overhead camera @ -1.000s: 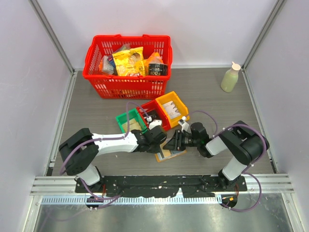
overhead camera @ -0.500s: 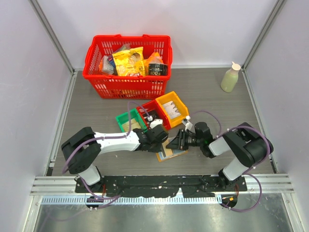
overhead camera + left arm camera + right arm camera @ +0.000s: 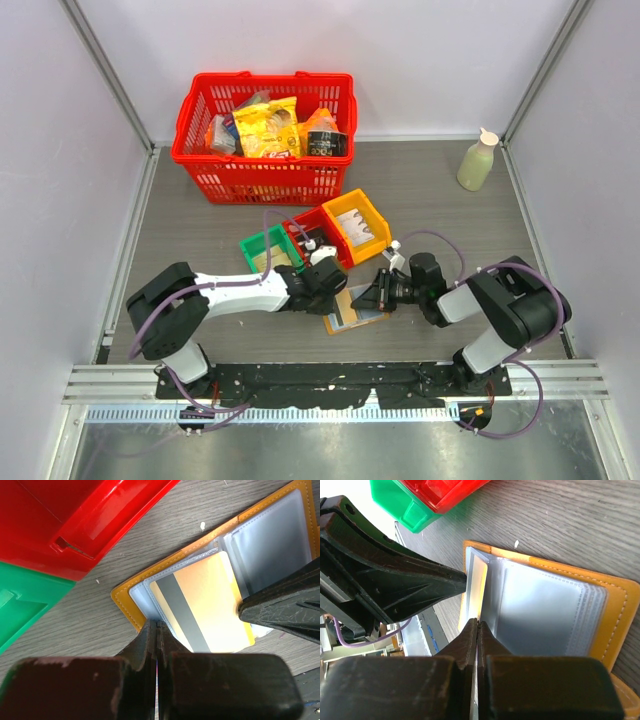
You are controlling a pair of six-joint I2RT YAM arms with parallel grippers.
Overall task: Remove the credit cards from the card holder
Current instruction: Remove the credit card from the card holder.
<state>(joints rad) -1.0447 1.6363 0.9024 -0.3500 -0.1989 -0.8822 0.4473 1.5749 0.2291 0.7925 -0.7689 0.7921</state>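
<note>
Lying open on the grey table, the card holder is found just beside the green bin and the red bin, on the side toward the arm bases. A yellow bin is set against the red one. The holder's tan-orange cover is spread flat and its clear sleeves are fanned out. A card, gold with a dark stripe, is seen lying over the sleeves. The left gripper is pressed together, its tips set at the edge of the sleeves; whether anything is pinched there cannot be told. The right gripper is likewise pressed together, its tips met at the card's edge from the opposite side; a true pinch on the card cannot be confirmed.
</note>
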